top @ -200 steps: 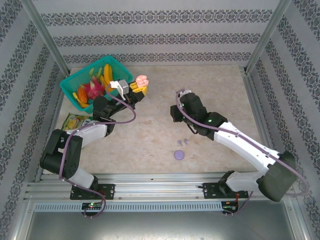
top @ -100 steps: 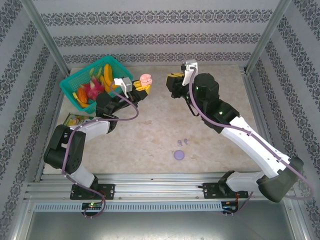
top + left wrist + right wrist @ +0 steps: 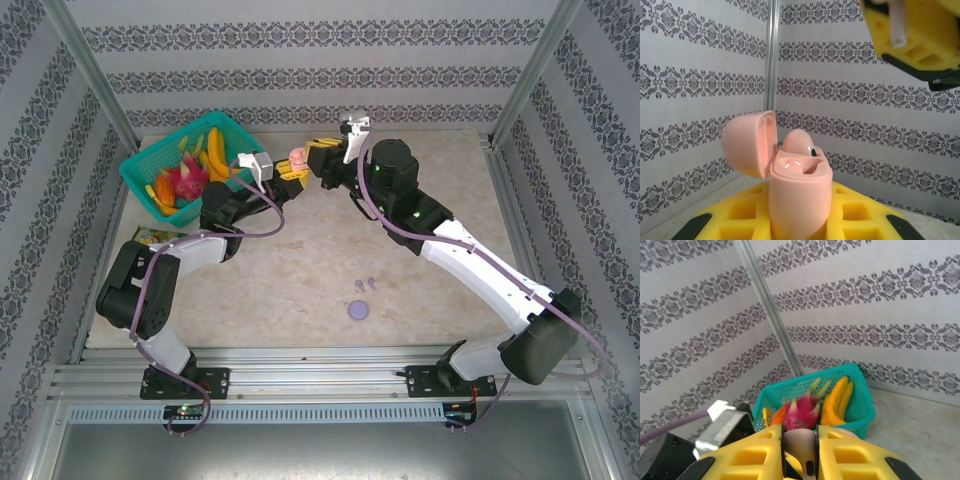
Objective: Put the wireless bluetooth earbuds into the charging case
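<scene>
My left gripper (image 3: 288,175) (image 3: 800,222) is shut on the pale pink charging case (image 3: 295,157) (image 3: 800,192) and holds it upright off the table. Its lid (image 3: 749,142) hangs open to the left, and one pink earbud (image 3: 799,141) sits in a well. My right gripper (image 3: 320,160) (image 3: 801,452) is shut on a second pale pink earbud (image 3: 804,442), pinched between its yellow fingers (image 3: 920,35), with the stem (image 3: 898,27) pointing down. It hovers just above and right of the case. A lilac case (image 3: 358,309) and lilac earbuds (image 3: 366,284) lie on the table.
A teal basket (image 3: 150,160) (image 3: 860,400) of toy fruit, with a dragon fruit (image 3: 801,412) in it, stands at the back left. A snack packet (image 3: 150,240) lies at the left edge. Metal frame posts rise at the corners.
My right arm has swung up from the table's middle to the back, left toward the held case. My left gripper has shifted slightly right with the case.
</scene>
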Controlling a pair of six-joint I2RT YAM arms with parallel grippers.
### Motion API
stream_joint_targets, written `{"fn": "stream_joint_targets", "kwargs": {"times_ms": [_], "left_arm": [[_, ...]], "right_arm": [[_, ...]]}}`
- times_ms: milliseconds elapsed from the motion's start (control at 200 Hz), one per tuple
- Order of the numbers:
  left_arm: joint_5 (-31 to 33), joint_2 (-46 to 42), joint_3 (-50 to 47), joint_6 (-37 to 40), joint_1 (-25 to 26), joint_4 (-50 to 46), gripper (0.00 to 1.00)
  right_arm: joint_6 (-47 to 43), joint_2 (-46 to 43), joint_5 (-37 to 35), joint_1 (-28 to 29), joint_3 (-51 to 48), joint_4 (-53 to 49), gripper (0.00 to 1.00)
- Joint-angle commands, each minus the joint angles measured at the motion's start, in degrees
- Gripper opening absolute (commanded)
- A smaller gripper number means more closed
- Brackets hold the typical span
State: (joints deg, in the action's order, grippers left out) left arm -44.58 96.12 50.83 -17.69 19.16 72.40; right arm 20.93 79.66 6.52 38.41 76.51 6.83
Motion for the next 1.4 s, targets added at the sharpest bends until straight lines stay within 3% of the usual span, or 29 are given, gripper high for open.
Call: {"fn": "stream_joint_targets", "kwargs": {"times_ms": [0,1399], "left_arm": [[-0.65,0.3,2.01,-1.31,0.93,1.6,0.0],[-0.09,-0.05,1.92,-1.86,1.15,3.0,0.0]], "right_arm": [[3.31,0.95,4.14,-0.96,1.11,4.9,0.19],[2.45,7.26,6.49,-2.9,-0.94,5.83,0.19]]}}
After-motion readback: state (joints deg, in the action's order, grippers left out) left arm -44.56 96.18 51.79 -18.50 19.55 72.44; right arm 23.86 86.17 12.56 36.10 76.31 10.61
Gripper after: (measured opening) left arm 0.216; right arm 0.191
